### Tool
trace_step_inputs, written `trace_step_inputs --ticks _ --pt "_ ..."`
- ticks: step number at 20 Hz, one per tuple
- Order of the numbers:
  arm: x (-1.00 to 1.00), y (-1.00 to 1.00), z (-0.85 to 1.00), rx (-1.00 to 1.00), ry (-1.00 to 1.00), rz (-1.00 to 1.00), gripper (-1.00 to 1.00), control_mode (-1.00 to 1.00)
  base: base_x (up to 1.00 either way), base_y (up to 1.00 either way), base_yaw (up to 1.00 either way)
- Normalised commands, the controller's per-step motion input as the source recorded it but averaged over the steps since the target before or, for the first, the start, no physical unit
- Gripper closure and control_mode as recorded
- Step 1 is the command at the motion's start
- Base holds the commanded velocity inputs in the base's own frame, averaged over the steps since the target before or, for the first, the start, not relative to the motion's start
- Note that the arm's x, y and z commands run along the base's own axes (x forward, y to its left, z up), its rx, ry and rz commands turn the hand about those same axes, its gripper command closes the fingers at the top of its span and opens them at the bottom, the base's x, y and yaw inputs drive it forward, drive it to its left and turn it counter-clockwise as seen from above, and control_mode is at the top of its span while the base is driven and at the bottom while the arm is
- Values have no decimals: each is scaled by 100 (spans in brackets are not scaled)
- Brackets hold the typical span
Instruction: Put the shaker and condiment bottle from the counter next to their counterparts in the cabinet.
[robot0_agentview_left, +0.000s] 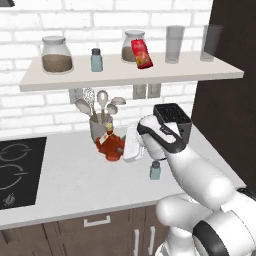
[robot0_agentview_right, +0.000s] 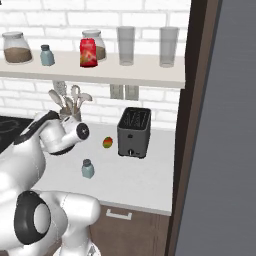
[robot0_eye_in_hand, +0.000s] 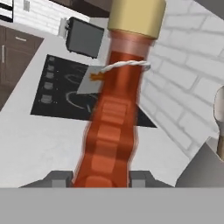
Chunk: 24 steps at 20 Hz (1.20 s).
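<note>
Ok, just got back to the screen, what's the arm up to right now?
The pincer is shut on the squat brown-red condiment bottle with the tan cap, down on the pale counter by the utensil holder. The small blue-grey shaker stands untouched nearby. Its twin and the slim red container sit on the beige shelf.

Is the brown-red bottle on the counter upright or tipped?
Upright. The bottle stands with its cap on top, the gripper shut on its body.
</note>
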Motion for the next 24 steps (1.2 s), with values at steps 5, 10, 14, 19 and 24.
trace_step_inputs --ticks 5,10,14,19,24 --pt "-32 0 76 -2 -21 0 100 -100 0 0 0" --pt "-44 -16 83 0 -16 -8 100 -100 0 0 0" --pt "-9 -4 81 0 -2 -16 100 -100 0 0 0" --pt "0 0 94 0 3 -6 100 -100 0 0 0" --pt "-11 0 91 3 1 -1 100 -100 0 0 0"
